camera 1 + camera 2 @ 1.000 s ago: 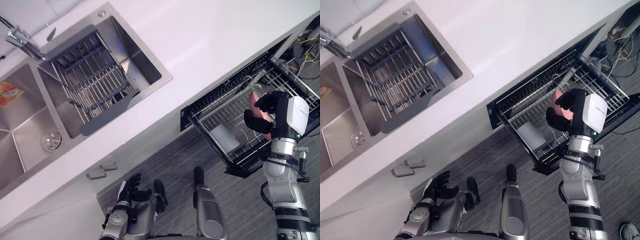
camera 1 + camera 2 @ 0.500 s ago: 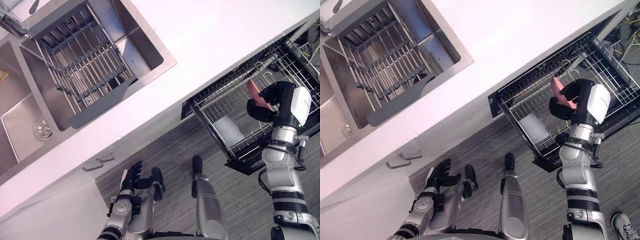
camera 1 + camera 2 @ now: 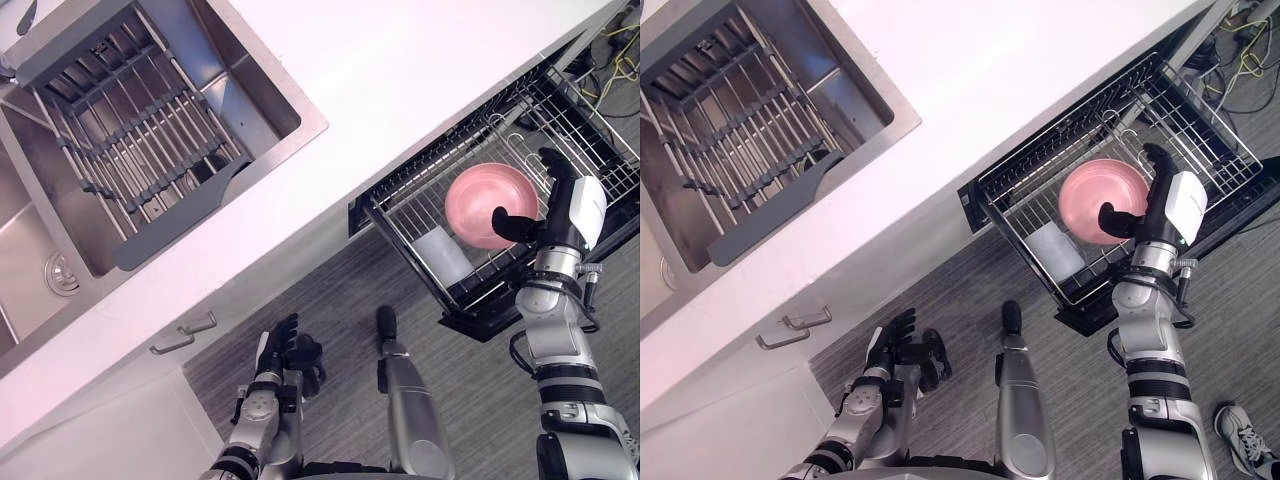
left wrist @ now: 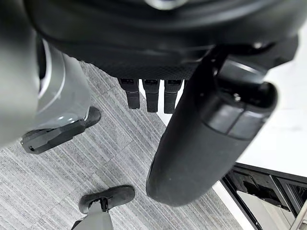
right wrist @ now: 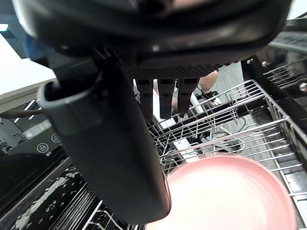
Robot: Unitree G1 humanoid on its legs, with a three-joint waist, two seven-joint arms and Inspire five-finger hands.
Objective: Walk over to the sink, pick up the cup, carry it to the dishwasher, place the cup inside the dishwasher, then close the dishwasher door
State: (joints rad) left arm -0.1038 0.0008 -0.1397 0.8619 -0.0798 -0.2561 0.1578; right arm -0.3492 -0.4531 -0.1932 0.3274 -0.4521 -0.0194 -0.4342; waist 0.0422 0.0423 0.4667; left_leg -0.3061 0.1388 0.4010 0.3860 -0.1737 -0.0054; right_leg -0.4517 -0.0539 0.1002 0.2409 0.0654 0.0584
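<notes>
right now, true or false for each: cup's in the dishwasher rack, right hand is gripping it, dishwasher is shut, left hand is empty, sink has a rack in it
1. The pink cup lies in the dishwasher rack. True.
2. The right hand is curled tight round the cup. False: its fingers are straight and it is open beside the cup, thumb at the cup's edge.
3. The dishwasher is shut. False: its rack is pulled out over the floor.
4. The left hand holds nothing. True: it hangs open, low over the floor.
5. The sink has a dark slatted rack in it. True.
</notes>
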